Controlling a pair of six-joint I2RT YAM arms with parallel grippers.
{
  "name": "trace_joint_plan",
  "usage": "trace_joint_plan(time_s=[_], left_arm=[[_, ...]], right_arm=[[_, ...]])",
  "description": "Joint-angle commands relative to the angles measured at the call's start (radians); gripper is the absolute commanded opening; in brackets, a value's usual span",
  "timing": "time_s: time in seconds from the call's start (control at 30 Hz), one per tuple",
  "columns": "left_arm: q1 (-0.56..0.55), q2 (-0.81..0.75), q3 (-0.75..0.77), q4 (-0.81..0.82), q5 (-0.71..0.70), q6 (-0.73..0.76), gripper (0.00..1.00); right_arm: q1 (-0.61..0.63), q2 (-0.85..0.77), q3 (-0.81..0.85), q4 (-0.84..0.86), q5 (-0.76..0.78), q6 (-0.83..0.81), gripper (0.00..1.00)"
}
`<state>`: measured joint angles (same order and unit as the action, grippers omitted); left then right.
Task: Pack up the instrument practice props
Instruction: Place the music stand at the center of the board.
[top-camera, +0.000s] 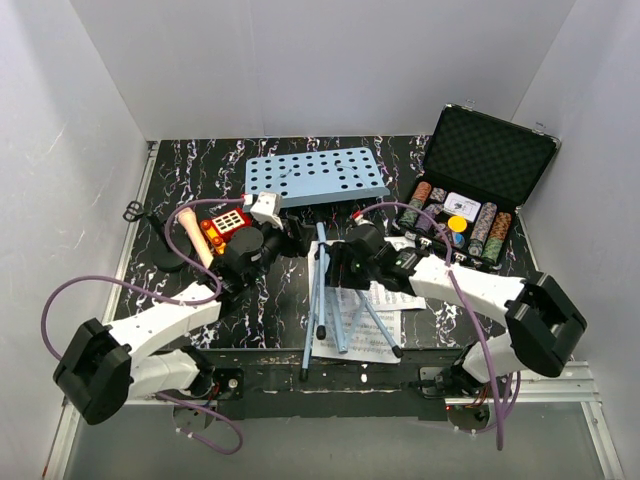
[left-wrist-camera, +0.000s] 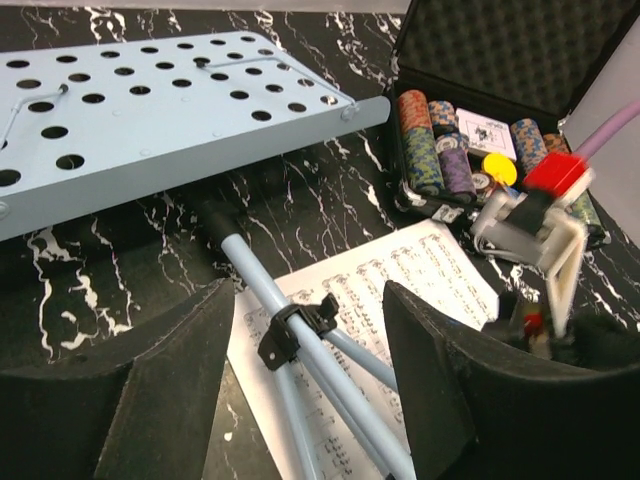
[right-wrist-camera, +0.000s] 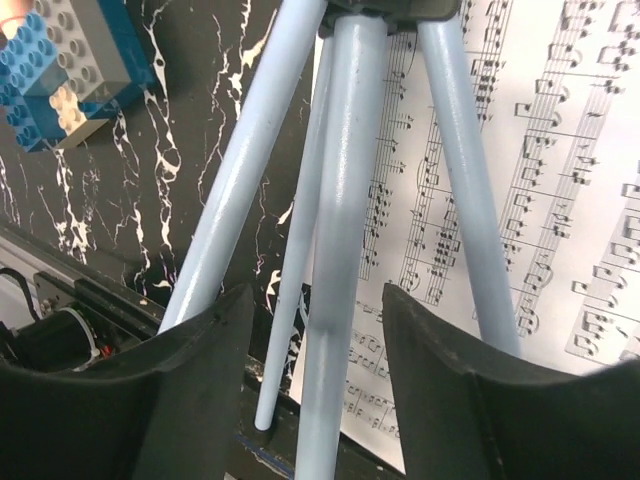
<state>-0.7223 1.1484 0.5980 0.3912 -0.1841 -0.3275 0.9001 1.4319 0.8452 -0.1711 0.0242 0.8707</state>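
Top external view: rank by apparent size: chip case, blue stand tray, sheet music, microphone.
1. chip case
2. blue stand tray and sheet music: about alike, pages partly covered
3. microphone

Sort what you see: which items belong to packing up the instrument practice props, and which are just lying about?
Belongs to the job:
music stand
sheet music
microphone

Just lying about:
poker chip case

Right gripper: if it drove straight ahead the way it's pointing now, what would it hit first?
The right gripper would most likely meet the middle tube of the music stand, which sits between its open jaws. The sheet music lies behind it. Depth is unclear.
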Motion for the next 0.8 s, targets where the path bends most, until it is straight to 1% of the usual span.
trace_joint_plan(time_s=[0.0,0.13,0.23,0.33,0.37,0.4,0.47,0.5,0.57,0.63,0.7,0.77], left_arm=[[-0.005,-0.059,0.019,-0.132,0.015,-0.042,0.62],[-0.003,-0.093,0.046,-0.216,0.073,-0.154,0.64],[-0.005,-0.121,0.046,-0.242,0.115,-0.241,0.64],[-0.006,-0.141,0.04,-0.255,0.161,-0.307,0.64],[-0.009,-0.145,0.037,-0.259,0.173,-0.323,0.64],[-0.012,-0.15,0.036,-0.268,0.178,-0.337,0.64],[-0.025,-0.164,0.023,-0.287,0.17,-0.349,0.64],[-0.031,-0.174,0.013,-0.294,0.16,-0.352,0.63],[-0.034,-0.194,-0.023,-0.308,0.137,-0.372,0.61],[-0.035,-0.211,-0.056,-0.31,0.124,-0.389,0.6],[-0.037,-0.231,-0.087,-0.311,0.117,-0.413,0.59],[-0.035,-0.242,-0.109,-0.311,0.112,-0.426,0.59]], right_arm=[[0.016,-0.062,0.11,-0.14,0.072,-0.062,0.64],[0.019,-0.108,0.143,-0.258,0.14,-0.082,0.65],[0.019,-0.152,0.179,-0.35,0.181,-0.107,0.66],[0.017,-0.235,0.183,-0.348,0.186,-0.134,0.68],[0.017,-0.261,0.175,-0.326,0.16,-0.14,0.74],[0.014,-0.286,0.166,-0.302,0.123,-0.139,0.83],[0.01,-0.307,0.158,-0.246,0.007,-0.141,0.86],[0.01,-0.291,0.163,-0.239,-0.062,-0.141,0.86],[0.008,-0.248,0.187,-0.257,-0.145,-0.139,0.87],[0.014,-0.206,0.195,-0.272,-0.19,-0.147,0.87],[0.019,-0.17,0.193,-0.274,-0.227,-0.156,0.84],[0.026,-0.134,0.193,-0.286,-0.245,-0.157,0.78]])
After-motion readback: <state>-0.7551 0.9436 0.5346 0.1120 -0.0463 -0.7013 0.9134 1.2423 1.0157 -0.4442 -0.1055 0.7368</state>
